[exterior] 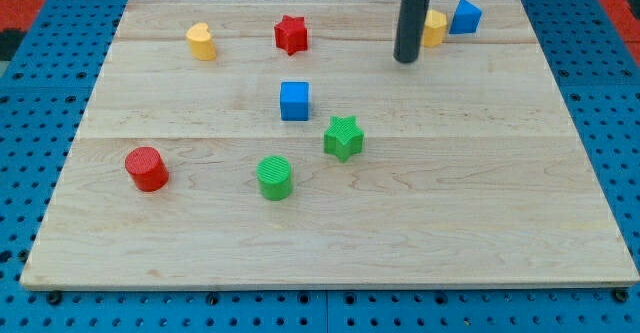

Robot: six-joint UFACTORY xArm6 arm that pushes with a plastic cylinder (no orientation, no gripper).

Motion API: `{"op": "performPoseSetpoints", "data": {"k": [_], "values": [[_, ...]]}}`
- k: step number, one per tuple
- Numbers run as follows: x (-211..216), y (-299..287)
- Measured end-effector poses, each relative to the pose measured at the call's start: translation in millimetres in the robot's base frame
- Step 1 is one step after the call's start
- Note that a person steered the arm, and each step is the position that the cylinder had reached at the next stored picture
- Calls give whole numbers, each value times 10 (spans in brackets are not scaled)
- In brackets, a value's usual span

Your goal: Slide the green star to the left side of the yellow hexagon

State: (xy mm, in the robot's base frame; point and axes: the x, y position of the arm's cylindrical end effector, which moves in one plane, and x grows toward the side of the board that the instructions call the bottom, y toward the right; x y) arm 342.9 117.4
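The green star (343, 137) lies near the middle of the wooden board (480, 203). The yellow hexagon (435, 28) sits near the view's top right, partly hidden behind my rod. My tip (405, 59) rests on the board just left of and below the yellow hexagon, well above and to the right of the green star.
A blue block (465, 16) stands just right of the yellow hexagon. A blue cube (294, 100) sits just above-left of the green star. A green cylinder (274, 177), a red cylinder (147, 168), a yellow heart (201, 41) and a red star (291, 34) also lie on the board.
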Motion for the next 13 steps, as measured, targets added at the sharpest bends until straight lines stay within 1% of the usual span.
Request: {"op": "performPoseSetpoints", "data": {"k": [1,3,4,5,6,7,8,9,10,11,12,13], "values": [[952,133],[1428,-20],[1470,-445],[1472,-475],[1350,-625],[951,-764],[720,-764],[1266,-418],[1194,-1176],[651,-1017],[-127,-714],[-225,-593]]}}
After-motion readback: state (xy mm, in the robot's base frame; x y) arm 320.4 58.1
